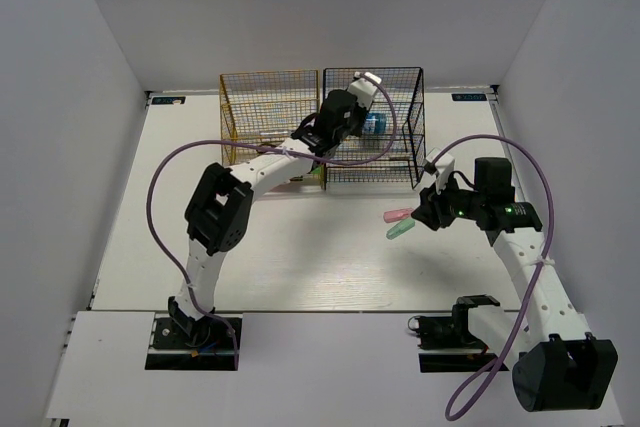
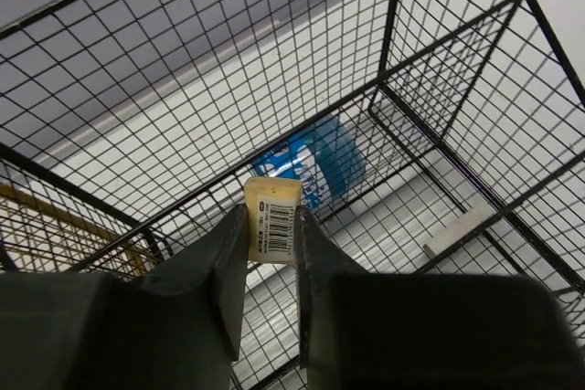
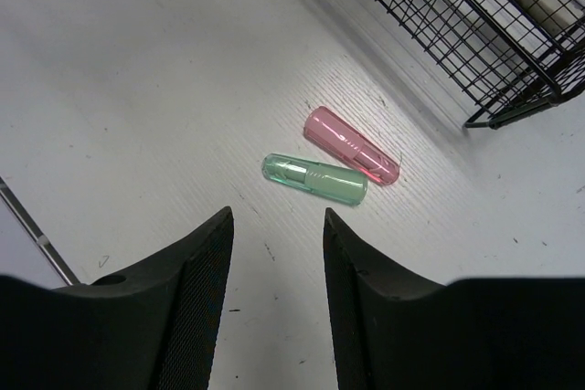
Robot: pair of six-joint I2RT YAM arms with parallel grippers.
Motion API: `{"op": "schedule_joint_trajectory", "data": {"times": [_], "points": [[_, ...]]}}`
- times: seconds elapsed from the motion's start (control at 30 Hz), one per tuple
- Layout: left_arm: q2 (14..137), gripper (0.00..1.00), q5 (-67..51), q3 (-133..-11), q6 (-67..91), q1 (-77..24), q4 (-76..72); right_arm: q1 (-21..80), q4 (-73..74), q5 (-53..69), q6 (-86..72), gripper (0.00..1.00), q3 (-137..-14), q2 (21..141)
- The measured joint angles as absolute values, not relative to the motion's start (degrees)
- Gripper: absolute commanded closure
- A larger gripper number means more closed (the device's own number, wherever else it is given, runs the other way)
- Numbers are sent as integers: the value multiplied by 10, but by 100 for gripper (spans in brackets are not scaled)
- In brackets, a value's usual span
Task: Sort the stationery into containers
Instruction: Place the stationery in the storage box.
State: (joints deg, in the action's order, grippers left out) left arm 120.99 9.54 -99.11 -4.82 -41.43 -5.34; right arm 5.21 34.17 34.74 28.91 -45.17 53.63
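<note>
Step in hand: by my reading, dropping the beige cube (image 2: 272,196) into the black rack (image 2: 439,70), which stands at 12 o'clock on the table (image 3: 137,89).
Left gripper: the left gripper (image 2: 271,218) is clamped on the cube, 1 finger on each side face, and hangs inside the rack's open top.
Cube: squarish, matte and cream, with a white barcode label facing the wrist camera.
Below it: the blue roll (image 2: 315,166) lies on a wire shelf, at about 1 o'clock from the cube in the wrist view.
Doing it well: I'd lower the cube close to a shelf before letting go; the mesh is open and hard, so a small cube dropped from high could bounce or lodge against a wire. Keep the fingers off the rim wires.
Right gripper: the right gripper (image 3: 277,218) has its fingers apart, holds nothing and hovers above the table.
Next pieces: the mint piece (image 3: 313,179) and pink piece (image 3: 352,145) lie side by side and seem to touch, at 12 to 1 o'clock of the right fingers.
Their make: translucent, glossy, round-ended capsules; they look likely to roll.
Other container: the yellow-orange rack (image 1: 250,97) stands at 11 o'clock, touching the black one.
Racks: thin square-grid wire, boxy and tiered.
</note>
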Motion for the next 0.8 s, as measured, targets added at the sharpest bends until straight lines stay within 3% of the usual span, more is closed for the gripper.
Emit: {"op": "schedule_joint_trajectory", "data": {"times": [0.03,0.07,0.17,0.23,0.27,0.3,0.33,0.37,0.43,0.47,0.5,0.53,0.57,0.6,0.7,0.8], "points": [[1210,52,100,-991,-47,-414,-55,52,342,347,289,51,-452,536],[1210,46,104,-991,-46,-414,-57,52,342,348,289,49,-452,536],[1209,45,109,-989,-38,-412,-66,52,342,348,290,47,-452,536],[1205,54,109,-982,-34,-412,-70,51,342,349,289,47,-452,537],[1200,76,109,-973,-31,-412,-72,51,342,349,290,51,-452,537],[1194,88,109,-962,-26,-412,-74,51,342,349,291,56,-452,538],[1186,96,107,-952,-24,-412,-76,50,342,349,292,65,-452,539],[1177,100,105,-940,-21,-413,-77,50,341,349,294,86,-452,541],[1151,100,99,-915,-18,-414,-73,49,341,349,300,99,-452,546],[1133,97,95,-900,-11,-415,-70,49,341,350,305,100,-452,549],[1109,86,87,-884,-3,-417,-63,49,340,354,318,99,-451,553],[1085,66,78,-872,6,-418,-51,49,337,359,335,93,-450,555],[1063,38,69,-863,9,-420,-37,49,334,366,355,83,-447,559],[1032,29,59,-851,18,-423,-19,49,330,377,390,69,-443,564],[942,19,36,-828,45,-433,43,49,339,409,519,62,-433,597],[834,22,13,-777,59,-441,118,49,372,432,658,57,-440,662]]}}
